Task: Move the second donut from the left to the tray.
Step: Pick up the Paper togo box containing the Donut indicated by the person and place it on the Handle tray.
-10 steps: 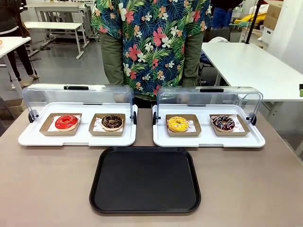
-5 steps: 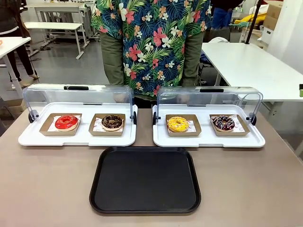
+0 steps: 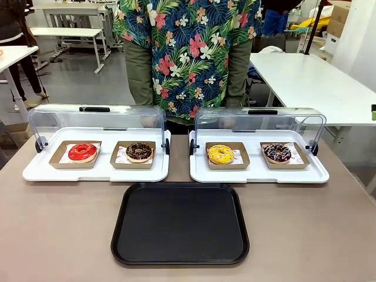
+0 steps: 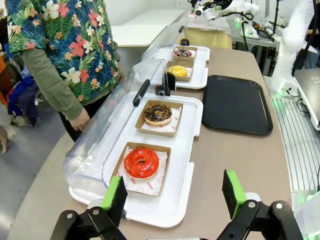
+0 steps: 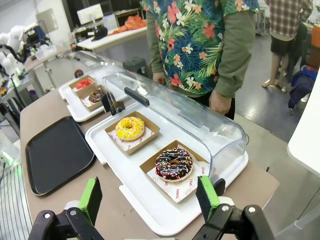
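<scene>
Since nothing has shifted, the chocolate donut [image 3: 139, 151] mid-left is untouched, the tray [image 3: 179, 226] below bare; both jaws gape wide.

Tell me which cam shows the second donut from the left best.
Left wrist view: the chocolate donut is close and large, unobstructed. Front view shows it smaller; right wrist view shows it far and tiny.

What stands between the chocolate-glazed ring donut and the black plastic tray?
Nothing visible: the dark chocolate-glazed ring donut sits uncovered, clear plastic lid swung back; only the white display tray's low rim precedes the black plastic tray.
</scene>
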### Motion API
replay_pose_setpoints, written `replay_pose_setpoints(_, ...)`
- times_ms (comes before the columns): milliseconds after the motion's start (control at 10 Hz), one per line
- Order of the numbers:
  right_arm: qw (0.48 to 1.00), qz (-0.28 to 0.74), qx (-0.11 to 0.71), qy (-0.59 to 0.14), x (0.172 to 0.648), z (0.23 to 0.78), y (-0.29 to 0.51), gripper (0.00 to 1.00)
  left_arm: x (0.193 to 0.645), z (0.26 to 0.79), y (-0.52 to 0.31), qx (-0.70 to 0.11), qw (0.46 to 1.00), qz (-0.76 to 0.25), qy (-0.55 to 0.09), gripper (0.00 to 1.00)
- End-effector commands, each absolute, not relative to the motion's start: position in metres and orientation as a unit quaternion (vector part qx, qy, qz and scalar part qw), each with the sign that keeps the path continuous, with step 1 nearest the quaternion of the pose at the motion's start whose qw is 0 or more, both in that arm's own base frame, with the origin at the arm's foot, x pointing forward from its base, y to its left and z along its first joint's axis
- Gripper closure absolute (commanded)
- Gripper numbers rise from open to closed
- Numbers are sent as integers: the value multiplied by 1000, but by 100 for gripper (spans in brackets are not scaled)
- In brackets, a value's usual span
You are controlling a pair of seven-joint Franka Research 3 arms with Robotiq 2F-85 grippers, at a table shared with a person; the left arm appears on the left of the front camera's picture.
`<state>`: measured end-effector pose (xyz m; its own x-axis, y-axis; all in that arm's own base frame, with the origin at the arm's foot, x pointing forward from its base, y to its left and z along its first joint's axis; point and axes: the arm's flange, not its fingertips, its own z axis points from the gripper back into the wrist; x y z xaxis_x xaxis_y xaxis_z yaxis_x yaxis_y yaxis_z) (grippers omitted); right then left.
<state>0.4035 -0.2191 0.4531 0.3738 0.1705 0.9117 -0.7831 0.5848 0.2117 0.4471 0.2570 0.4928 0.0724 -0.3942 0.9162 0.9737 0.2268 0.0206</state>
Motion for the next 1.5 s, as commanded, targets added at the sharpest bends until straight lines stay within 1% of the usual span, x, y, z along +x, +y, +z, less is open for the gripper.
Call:
replay_pose_setpoints(0, 759, 312, 333, -465, 404, 456, -218, 0, 442, 494, 253, -331, 660, -520, -430, 0)
replay_pose_setpoints(1400, 759, 312, 333, -465, 404, 456, -218, 0, 442, 494, 253, -331, 660, -520, -430, 0)
